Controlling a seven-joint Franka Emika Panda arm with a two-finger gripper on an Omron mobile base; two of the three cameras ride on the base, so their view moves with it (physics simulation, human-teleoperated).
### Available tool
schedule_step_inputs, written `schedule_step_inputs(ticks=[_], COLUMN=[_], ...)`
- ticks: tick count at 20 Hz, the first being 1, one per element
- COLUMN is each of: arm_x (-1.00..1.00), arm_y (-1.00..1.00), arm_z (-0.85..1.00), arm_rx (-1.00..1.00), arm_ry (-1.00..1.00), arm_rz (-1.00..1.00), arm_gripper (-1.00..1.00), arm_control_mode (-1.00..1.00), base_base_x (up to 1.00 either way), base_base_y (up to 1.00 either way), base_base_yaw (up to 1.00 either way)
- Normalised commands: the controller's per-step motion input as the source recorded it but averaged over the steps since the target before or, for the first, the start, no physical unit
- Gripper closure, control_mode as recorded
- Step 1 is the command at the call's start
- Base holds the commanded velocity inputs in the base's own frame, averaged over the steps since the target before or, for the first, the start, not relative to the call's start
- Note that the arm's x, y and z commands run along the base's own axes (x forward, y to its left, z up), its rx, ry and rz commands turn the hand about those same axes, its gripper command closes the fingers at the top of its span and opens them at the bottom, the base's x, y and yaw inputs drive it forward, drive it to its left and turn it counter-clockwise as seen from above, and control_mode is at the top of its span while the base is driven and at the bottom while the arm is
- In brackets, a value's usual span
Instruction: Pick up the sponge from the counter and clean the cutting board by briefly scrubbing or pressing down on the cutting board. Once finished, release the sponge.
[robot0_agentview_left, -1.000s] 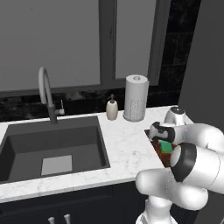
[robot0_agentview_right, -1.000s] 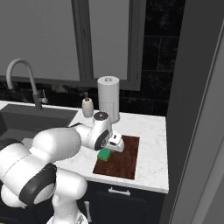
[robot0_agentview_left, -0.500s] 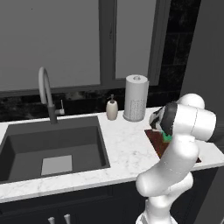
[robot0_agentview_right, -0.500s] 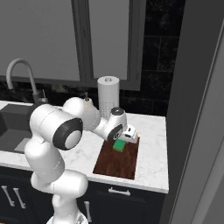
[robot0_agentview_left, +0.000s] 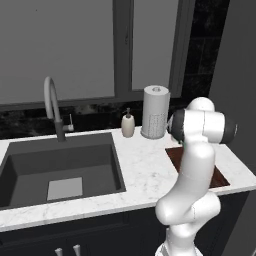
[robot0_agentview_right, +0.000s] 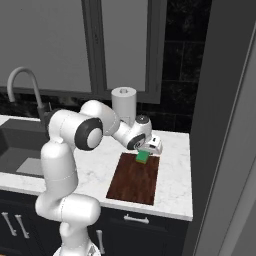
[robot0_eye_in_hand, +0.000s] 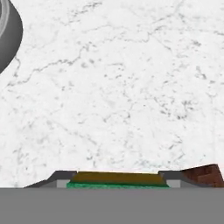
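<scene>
The gripper (robot0_agentview_right: 146, 152) is clamping the sponge (robot0_agentview_right: 143, 157) between its 2 fingertips at the cutting board's (robot0_agentview_right: 134, 180) far edge. I would be pressing straight down, keeping strokes short and inside the board, off the counter (robot0_agentview_right: 175, 172).

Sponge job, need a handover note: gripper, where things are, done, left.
Gripper: fingers closed on the sponge, held at the far end of the cutting board.
Cutting board lies on the counter, right of the sink, in front of the paper towel roll.
Done: sponge picked up and brought onto the board.
Left: finish pressing or scrubbing if needed, then release the sponge.
</scene>
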Motion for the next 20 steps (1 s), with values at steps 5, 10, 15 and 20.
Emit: schedule_step_inputs(ticks=[5,10,15,20], arm_x=[0.26,-0.14,-0.10,-0.22], arm_y=[0.00,0.00,0.07,0.29], arm_z=[-0.27,-0.49,-0.30,0.00], arm_rx=[0.01,0.08,0.03,-0.01], arm_ry=[-0.10,-0.16,-0.14,-0.12], arm_rz=[-0.01,-0.09,-0.13,-0.14], arm_gripper=[1.00,1.00,1.00,1.00], arm_control_mode=[-1.00,-1.00,-1.00,-1.00], base_base_x=[0.00,0.00,0.00,0.00], base_base_y=[0.00,0.00,0.00,0.00], base_base_yaw=[0.00,0.00,0.00,0.00])
